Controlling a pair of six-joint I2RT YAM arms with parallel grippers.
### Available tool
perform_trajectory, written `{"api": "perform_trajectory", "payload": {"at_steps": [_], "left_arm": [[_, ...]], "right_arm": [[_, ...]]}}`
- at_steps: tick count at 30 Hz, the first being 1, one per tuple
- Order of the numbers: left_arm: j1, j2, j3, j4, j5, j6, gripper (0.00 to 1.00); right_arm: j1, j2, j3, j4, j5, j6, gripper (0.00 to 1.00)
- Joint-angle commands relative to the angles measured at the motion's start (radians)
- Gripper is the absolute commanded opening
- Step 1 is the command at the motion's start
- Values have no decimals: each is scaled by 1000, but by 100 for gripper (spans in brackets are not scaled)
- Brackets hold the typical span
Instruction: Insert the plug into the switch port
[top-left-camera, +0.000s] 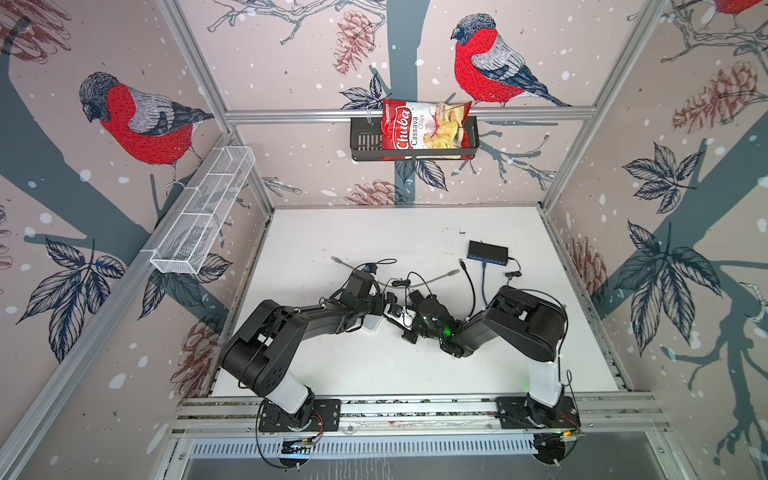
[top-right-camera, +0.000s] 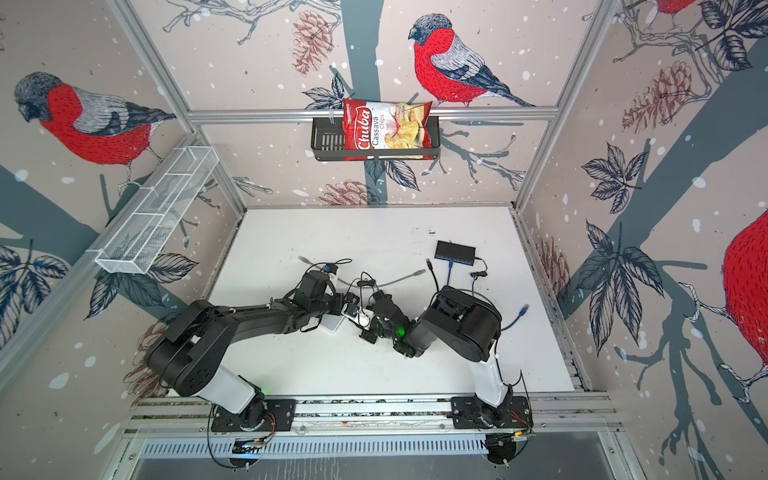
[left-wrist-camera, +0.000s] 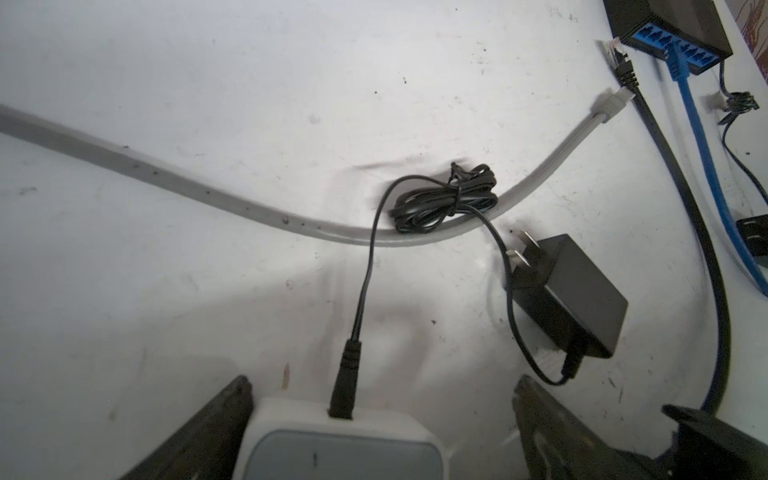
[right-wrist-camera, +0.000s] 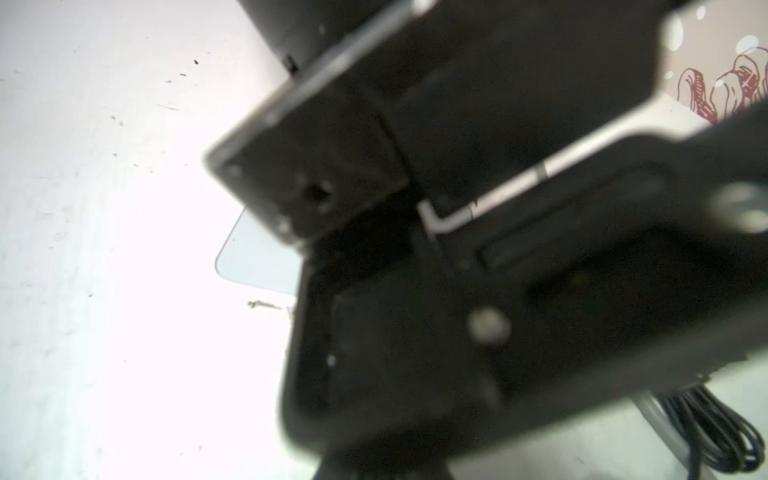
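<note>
plug (left-wrist-camera: 345, 386) seated in white switch (left-wrist-camera: 340, 444); left gripper (left-wrist-camera: 382, 386) straddles it, fingers spread clear, probably because insertion looks done. right gripper (top-left-camera: 404, 319) clenched shut alongside, contents unclear.

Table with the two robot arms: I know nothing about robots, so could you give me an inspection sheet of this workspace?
Surface: white table, scuffed, with dark specks.
Job's things: white switch with the black barrel plug standing in its port; black adapter lying nearby.
Clutter: black network box with blue ports.
Grippers: left gripper open, a jaw either side of the white switch; right gripper shut, contents unclear.
Cables: grey cable and black cable lie loose; blue cable is plugged into the network box; tied cord bundle rests on the grey cable.
Surroundings: bird wallpaper; chips bag in a black basket; white wire shelf.
</note>
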Motion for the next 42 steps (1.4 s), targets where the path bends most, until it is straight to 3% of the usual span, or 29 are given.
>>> {"api": "perform_trajectory", "payload": {"at_steps": [1,24,42], "left_arm": [[-10,17,-13,-12,207,-78,96],[-75,116,-9,64,337,-11,92],[-91,143,11,44,377,17,91]], "right_arm": [[6,6,28,83,50,5,6],[16,35,115,102,0,-81,6],[14,75,148,177,-1,-41,8]]}}
